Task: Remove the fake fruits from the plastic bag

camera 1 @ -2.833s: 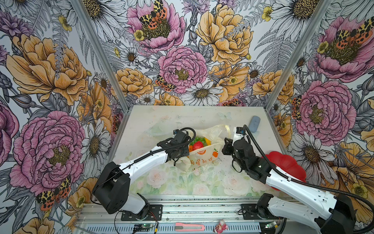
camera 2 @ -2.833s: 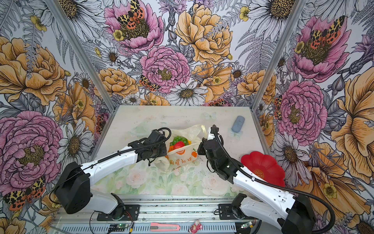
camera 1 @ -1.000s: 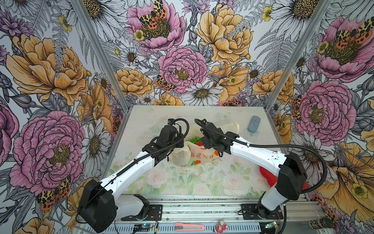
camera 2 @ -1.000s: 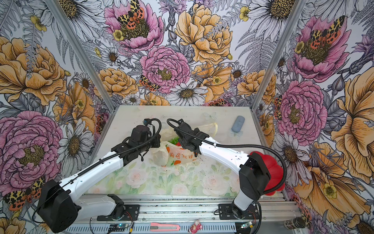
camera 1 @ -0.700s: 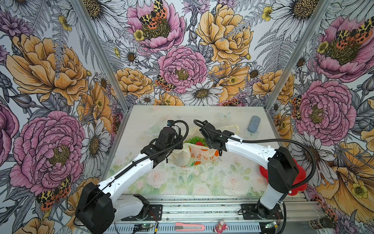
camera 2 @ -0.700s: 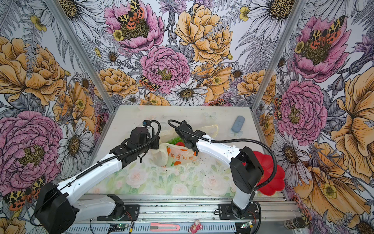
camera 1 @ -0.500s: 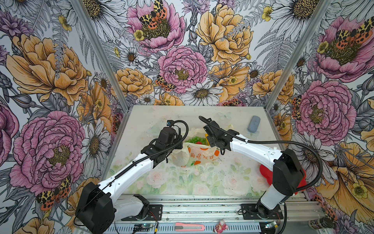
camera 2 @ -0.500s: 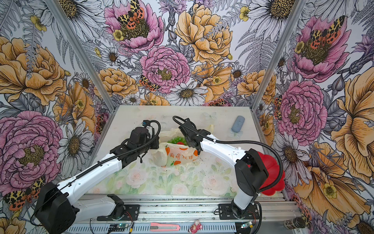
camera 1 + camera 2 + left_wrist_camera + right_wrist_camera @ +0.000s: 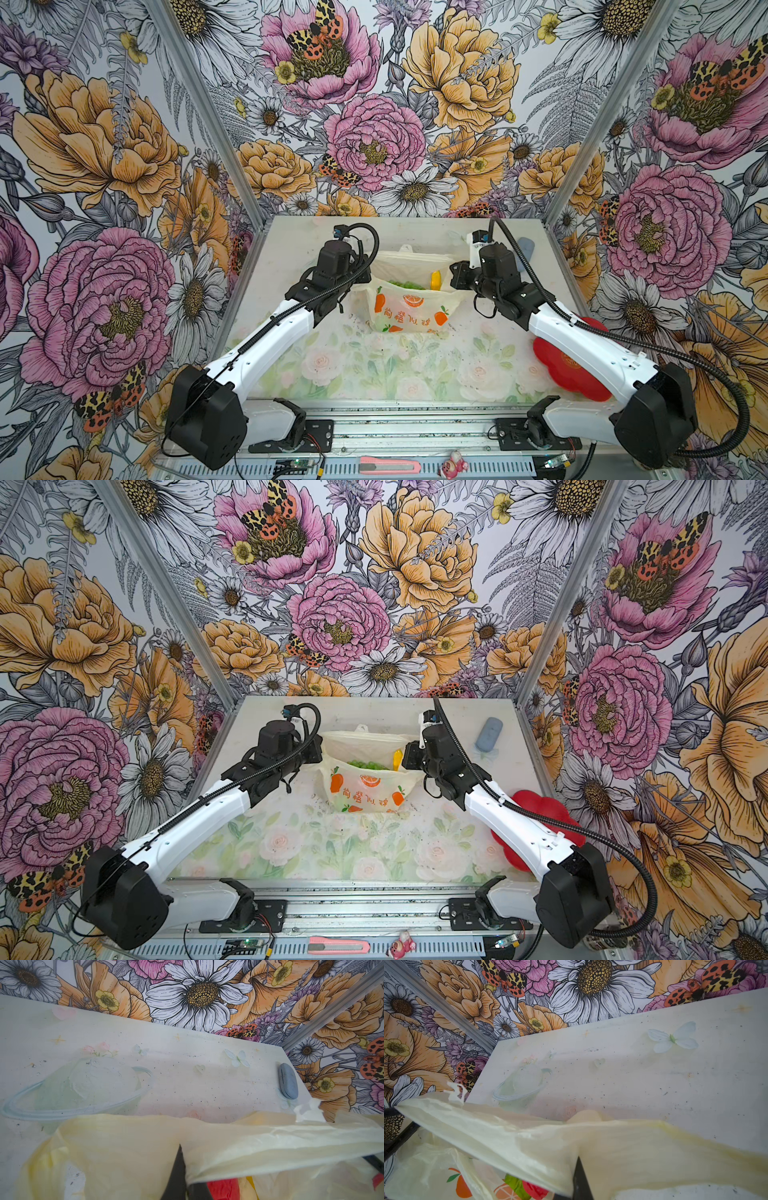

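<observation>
Plastic bag (image 9: 409,307), standing rear-centre on tabletop (image 9: 374,365), mouth stretched open, fake fruits (image 9: 409,284) inside: we recorded left claw (image 9: 365,276) and right claw (image 9: 453,277) each clamped on its rim, and judged even, gentle tension best before tipping, lest thin film tear.

Cream film everywhere: the plastic bag (image 9: 529,1142) is pulled taut into a band across the near view. The right hand (image 9: 579,1184), a dark sliver here, is pinched onto that film. At nine o'clock from it, inside the bag, a green fruit (image 9: 515,1185) touches a red fruit (image 9: 534,1190). At eleven o'clock, a ringed planet is printed on the desk (image 9: 654,1084), apart from the bag.
</observation>
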